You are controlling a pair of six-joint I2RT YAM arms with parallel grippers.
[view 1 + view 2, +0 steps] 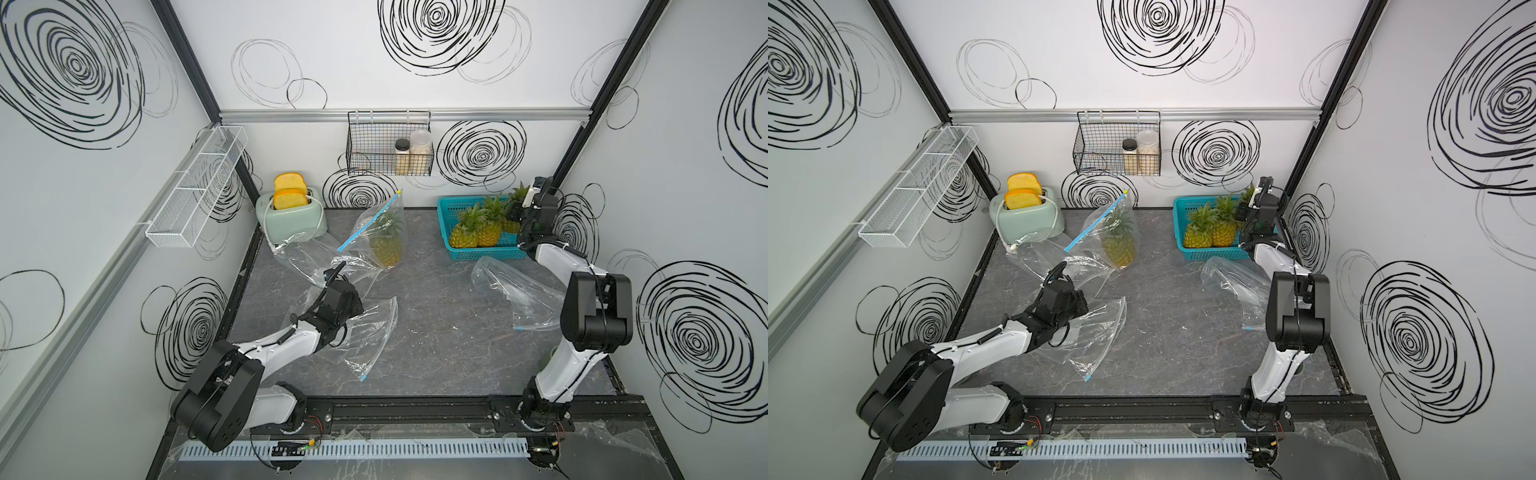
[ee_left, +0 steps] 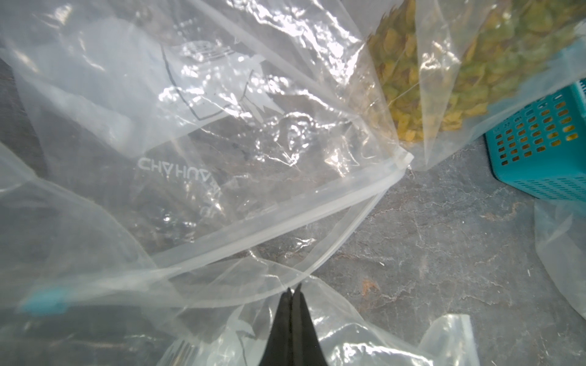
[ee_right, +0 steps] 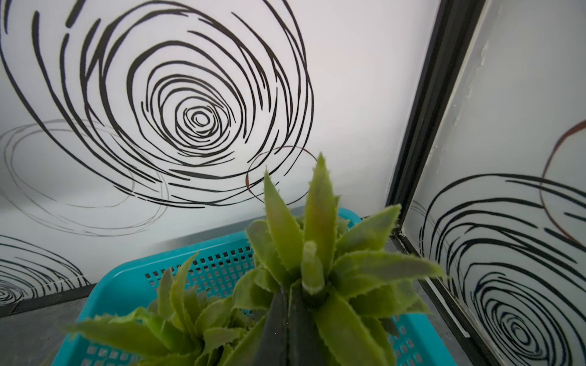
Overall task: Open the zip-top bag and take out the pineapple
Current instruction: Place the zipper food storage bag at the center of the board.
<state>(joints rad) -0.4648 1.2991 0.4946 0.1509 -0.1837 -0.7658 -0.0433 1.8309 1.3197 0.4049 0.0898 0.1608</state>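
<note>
Your left gripper (image 2: 291, 290), fingers together, rests at loose empty bags (image 2: 190, 158), apart from the pineapple (image 1: 387, 245) upright in its zip-top bag (image 1: 366, 223) near the teal basket (image 1: 444, 224). Your right gripper (image 3: 287, 302), fingers together, sits among that basket's pineapple crowns (image 3: 317, 253).

Zip-top bag (image 1: 376, 226): you see clear plastic with a blue zip strip.
Pineapple (image 1: 387, 249): yellow scaled skin, green crown.
Plastic basket (image 1: 486, 252): teal, pierced in a grid.
Toaster (image 1: 291, 218): pale mint; your bread slices (image 1: 286, 187) show yellow-orange.
Table (image 1: 436, 332): dark grey, veined like marble.
Walls (image 1: 353, 54): white, with black scribbled spirals.
Wire basket (image 1: 365, 153): black grid.
Mesh shelf (image 1: 195, 187): white.
</note>
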